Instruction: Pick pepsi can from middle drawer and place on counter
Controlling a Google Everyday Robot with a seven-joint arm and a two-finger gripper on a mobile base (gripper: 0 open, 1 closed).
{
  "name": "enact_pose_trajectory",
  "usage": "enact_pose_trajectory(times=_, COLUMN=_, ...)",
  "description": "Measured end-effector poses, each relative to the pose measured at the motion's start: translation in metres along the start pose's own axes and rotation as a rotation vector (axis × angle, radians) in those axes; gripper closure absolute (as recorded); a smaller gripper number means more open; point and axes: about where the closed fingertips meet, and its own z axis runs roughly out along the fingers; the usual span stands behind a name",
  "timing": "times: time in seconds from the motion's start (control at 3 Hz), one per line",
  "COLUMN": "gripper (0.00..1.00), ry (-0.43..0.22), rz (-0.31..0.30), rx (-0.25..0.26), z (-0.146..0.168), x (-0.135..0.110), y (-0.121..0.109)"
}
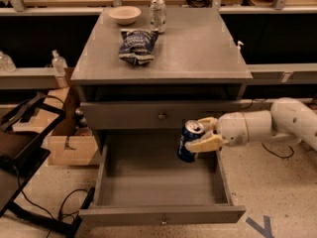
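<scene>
Pepsi can: right of centre, tilted, held above the drawer's right side.
Gripper: fingers clamped on the can, arm entering from right.
Drawer: pulled open, lower centre.
Counter: upper centre.

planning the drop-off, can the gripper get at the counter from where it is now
Probably yes: the gripper, shut on the pepsi can, is above the open middle drawer, and the right half of the counter is bare; chip bag, bowl and silver can sit left and back.
</scene>
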Motion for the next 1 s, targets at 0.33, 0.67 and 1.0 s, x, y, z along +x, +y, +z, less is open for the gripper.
enact_pose_trajectory(times=0.33, gripper=1.0, ry=0.058, rz=0.01, rx=0.086, z=-0.03, x=-0.07, y=-0.044)
enact_pose_trajectory(times=0.67, gripper=1.0, ry=0.091, rz=0.033, rx=0.194, z=-0.054, x=-0.126, y=-0.094)
enact_pose_trajectory(times=1.0, gripper=1.0, ry=0.108, rz=0.04, rx=0.312, z=-0.071, x=-0.169, y=-0.134)
